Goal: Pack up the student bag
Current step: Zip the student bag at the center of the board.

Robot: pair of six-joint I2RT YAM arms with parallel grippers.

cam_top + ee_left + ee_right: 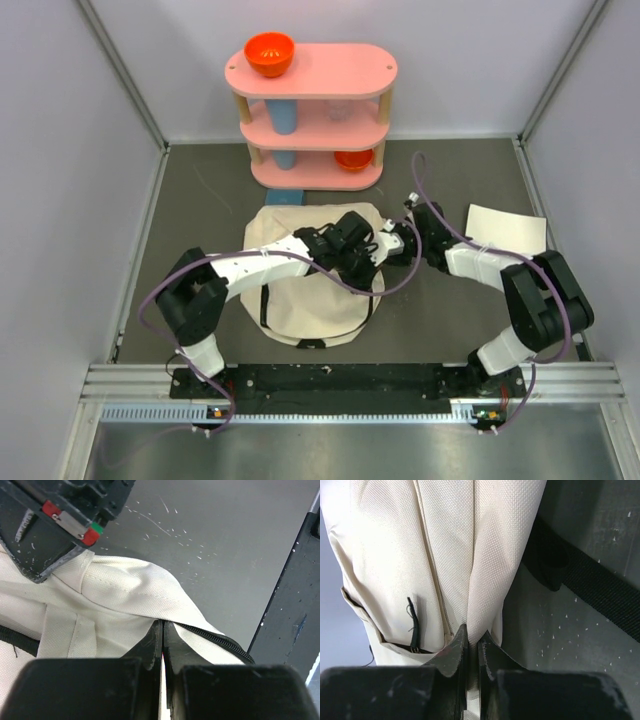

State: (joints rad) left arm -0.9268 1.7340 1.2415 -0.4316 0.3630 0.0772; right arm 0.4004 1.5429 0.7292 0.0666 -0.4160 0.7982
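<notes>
The cream student bag [300,290] lies flat in the middle of the grey table, straps toward the near edge. My left gripper [365,262] is at the bag's right edge, a little below the middle; in the left wrist view [163,626] it is shut on a fold of the bag's cream fabric [125,590] beside the black zipper [215,637]. My right gripper [392,246] is at the bag's right upper edge; in the right wrist view [472,635] it is shut on a pinched fold of the bag's canvas [490,555]. A black strap [600,595] lies on the table beside it.
A pink three-tier shelf [312,115] stands at the back with an orange bowl [269,53] on top, a blue cup [283,115] on the middle tier and an orange bowl [352,158] below. A flat white sheet [505,228] lies at the right. A blue item [283,197] lies behind the bag.
</notes>
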